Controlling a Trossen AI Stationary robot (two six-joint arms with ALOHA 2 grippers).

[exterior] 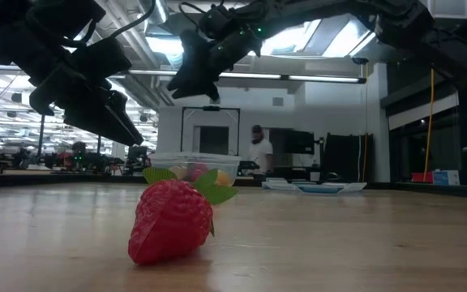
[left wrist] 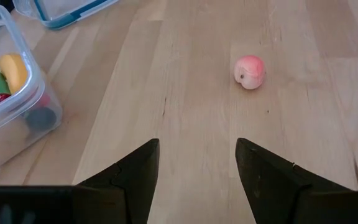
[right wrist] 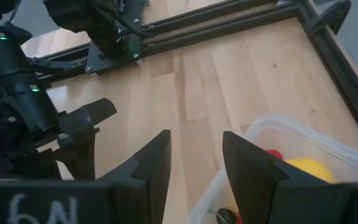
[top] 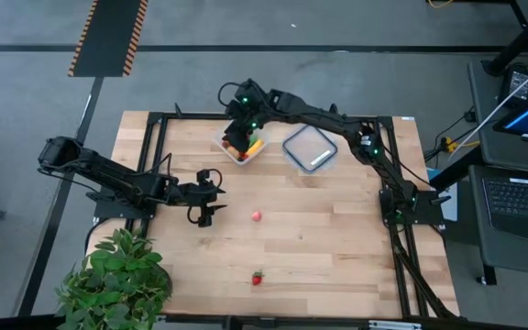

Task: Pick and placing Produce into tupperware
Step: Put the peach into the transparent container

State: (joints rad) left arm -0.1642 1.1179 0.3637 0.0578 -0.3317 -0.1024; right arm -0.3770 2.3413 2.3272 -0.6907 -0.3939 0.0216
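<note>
Pink toy peach (left wrist: 250, 71) on our wooden surface (top: 337, 238) is next: our left hand (top: 211, 195), open and empty, must reach it, while our right hand (top: 238, 137), open and empty, hovers over the clear tub (top: 239, 147).

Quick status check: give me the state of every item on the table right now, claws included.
Tupperware: upright, lid off, several produce pieces inside.
Lid: flat on the table beside the tub.
Pink peach: loose on the table, ahead of the left claw.
Strawberry: loose, lying on its side near the front edge.
Left claw: open, empty.
Right claw: open, empty, over the tub.
</note>
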